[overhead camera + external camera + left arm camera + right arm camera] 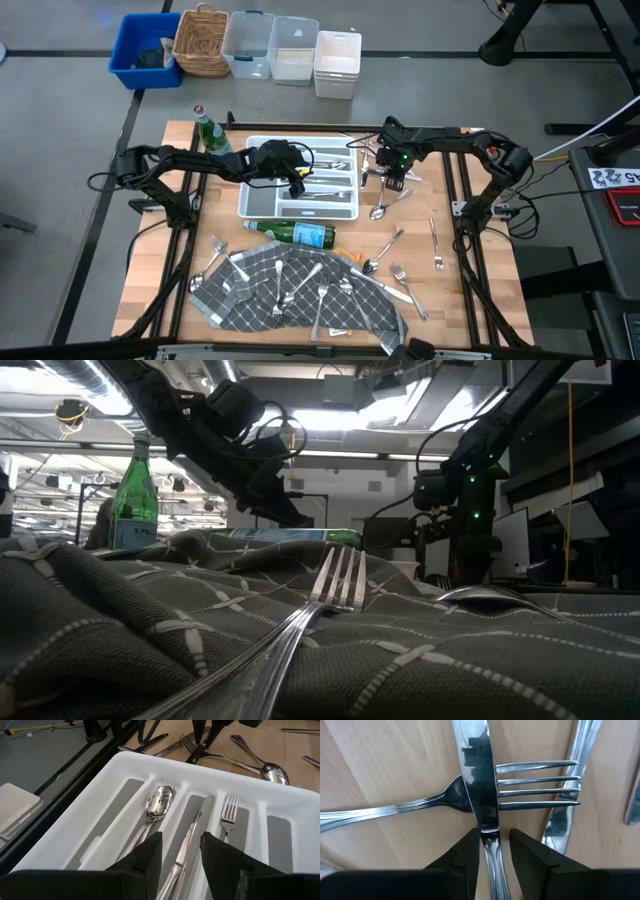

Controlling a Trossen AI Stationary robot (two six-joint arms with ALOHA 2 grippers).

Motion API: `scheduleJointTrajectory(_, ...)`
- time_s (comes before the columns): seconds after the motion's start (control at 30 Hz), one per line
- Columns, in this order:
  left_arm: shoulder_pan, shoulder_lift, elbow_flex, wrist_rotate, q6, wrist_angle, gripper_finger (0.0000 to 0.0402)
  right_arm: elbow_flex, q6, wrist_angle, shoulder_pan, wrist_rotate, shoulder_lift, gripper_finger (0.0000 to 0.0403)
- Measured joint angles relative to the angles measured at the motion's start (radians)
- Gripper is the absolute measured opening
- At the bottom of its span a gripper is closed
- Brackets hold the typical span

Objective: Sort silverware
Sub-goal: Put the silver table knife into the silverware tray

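The white tray sits mid-table. In it a spoon, a knife and a fork each lie in a separate slot. My left gripper hangs open above the tray, over the knife, touching nothing. Right of the tray, my right gripper points down over loose silverware on the wood. Its open fingers stand on either side of a knife, at the top of the handle, with a gap on both sides. That knife lies across a fork.
A green bottle lies along the tray's near side and another stands at its far left. A grey checked cloth at the near edge carries several forks and spoons. More silverware lies at the right. Bins stand beyond the table.
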State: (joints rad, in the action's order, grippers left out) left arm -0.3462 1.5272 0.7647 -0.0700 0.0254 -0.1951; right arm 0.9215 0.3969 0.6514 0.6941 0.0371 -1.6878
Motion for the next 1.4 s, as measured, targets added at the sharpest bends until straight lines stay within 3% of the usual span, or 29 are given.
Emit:
scheduleJointTrajectory(0.4, 0.000, 0.000, 0.000, 0.000, -0.004, 0.000, 0.0123, 0.000, -0.020, -0.022, 0.000, 0.024, -0.003, 0.0113)
scheduleJointTrajectory(0.73, 0.002, 0.000, 0.000, 0.000, -0.108, -0.033, 0.0123, 0.009, -0.083, -0.013, 0.002, 0.071, -0.082, 0.0112)
scheduleJointTrajectory(1.1, 0.002, 0.000, 0.000, 0.000, -0.105, -0.032, 0.0123, 0.007, -0.083, -0.016, 0.001, 0.079, -0.079, 0.0033)
scheduleJointTrajectory(1.4, 0.002, 0.000, 0.000, 0.000, -0.074, -0.032, 0.0123, 0.001, -0.137, -0.009, 0.000, 0.087, -0.058, 0.0043)
